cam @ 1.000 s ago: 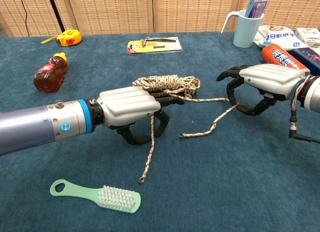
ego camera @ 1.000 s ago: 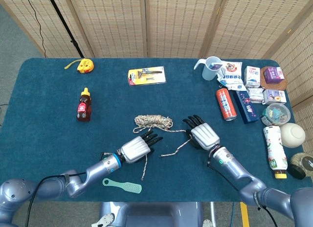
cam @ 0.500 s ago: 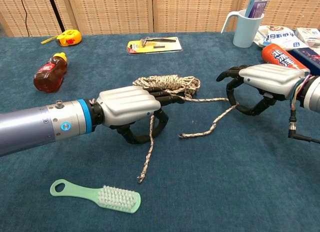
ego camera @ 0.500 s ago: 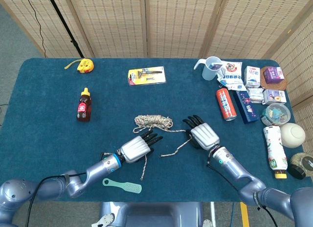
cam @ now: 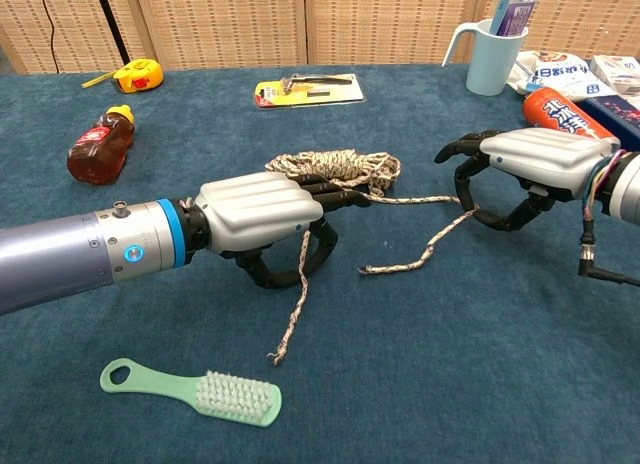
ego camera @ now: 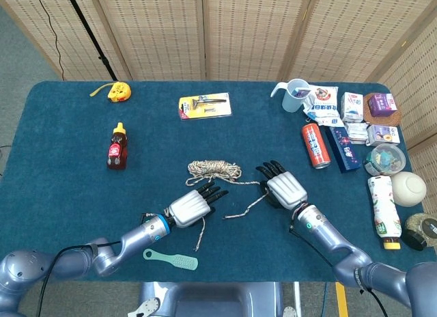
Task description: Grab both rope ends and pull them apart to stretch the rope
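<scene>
Chest view shows the left hand [cam: 262, 227] clenched around 1 rope [cam: 335, 168] strand, and the right hand [cam: 530, 162] curled over the other strand. The braided, speckled rope lies mostly coiled on the blue felt bench [cam: 450, 364]. Risk, I think — thin cord may slip through smooth hard fingers, or the coil may tangle.

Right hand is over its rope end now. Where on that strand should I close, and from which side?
Probably close on the sharp bend at the right hand's fingertips, where the rope runs from the coil to the free tail. Come from above, fingers curling down across the strand: it lies flat on the table, so a pinch across it suits. Grip short of the tip so it cannot slip out.
</scene>
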